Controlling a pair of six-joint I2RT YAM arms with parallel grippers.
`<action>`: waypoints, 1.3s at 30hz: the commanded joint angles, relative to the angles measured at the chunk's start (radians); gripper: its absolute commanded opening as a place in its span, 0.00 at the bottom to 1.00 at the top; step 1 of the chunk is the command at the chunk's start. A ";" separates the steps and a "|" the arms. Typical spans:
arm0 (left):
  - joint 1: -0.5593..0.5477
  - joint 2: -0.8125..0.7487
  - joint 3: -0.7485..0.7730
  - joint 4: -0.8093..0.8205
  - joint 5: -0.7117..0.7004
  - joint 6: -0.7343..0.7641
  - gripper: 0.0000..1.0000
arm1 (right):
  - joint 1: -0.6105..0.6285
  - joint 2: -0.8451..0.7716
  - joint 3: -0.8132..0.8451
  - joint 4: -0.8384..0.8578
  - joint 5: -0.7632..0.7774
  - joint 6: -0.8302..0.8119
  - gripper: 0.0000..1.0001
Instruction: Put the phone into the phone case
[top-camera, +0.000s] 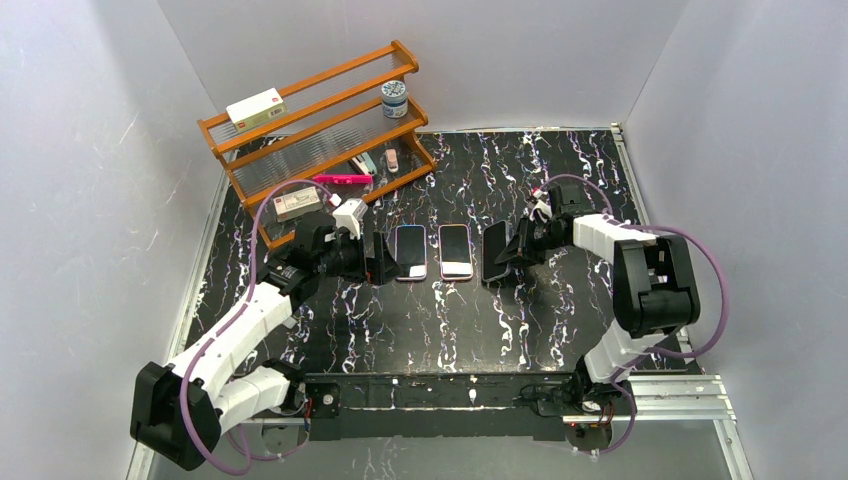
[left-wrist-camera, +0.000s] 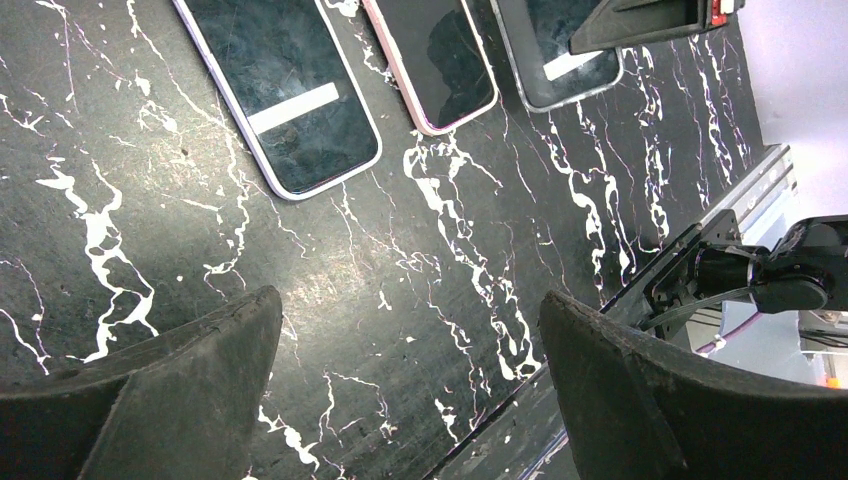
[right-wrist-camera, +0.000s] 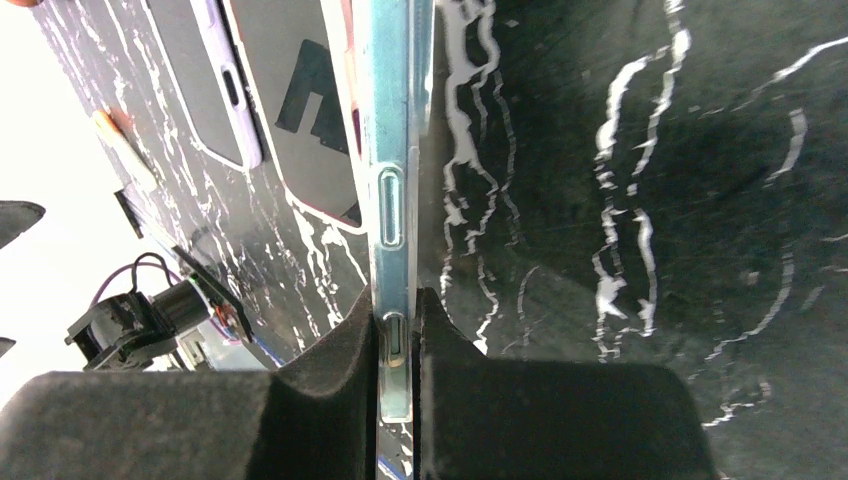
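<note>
Right claw (right-wrist-camera: 398, 325) clamped on rim of clear phone case (right-wrist-camera: 392, 150), left claw (left-wrist-camera: 408, 310) wide open over marbled worktop (left-wrist-camera: 120, 150), lilac-edged phone (left-wrist-camera: 280, 90) and pink-edged phone (left-wrist-camera: 440, 60) flat alongside

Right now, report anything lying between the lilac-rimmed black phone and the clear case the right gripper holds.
The pink-rimmed black phone lies flat between the lilac-rimmed black phone and the clear case, which the right gripper pinches. Nothing else visible does.
</note>
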 joint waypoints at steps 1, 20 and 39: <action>0.002 -0.026 0.036 -0.022 0.001 0.020 0.98 | -0.049 0.078 0.085 -0.009 -0.028 -0.077 0.02; 0.002 -0.043 0.037 -0.025 -0.009 0.025 0.98 | -0.114 0.239 0.183 -0.132 0.135 -0.132 0.32; 0.002 -0.035 0.040 -0.025 -0.040 -0.014 0.98 | -0.101 -0.020 0.193 -0.175 0.143 -0.029 0.99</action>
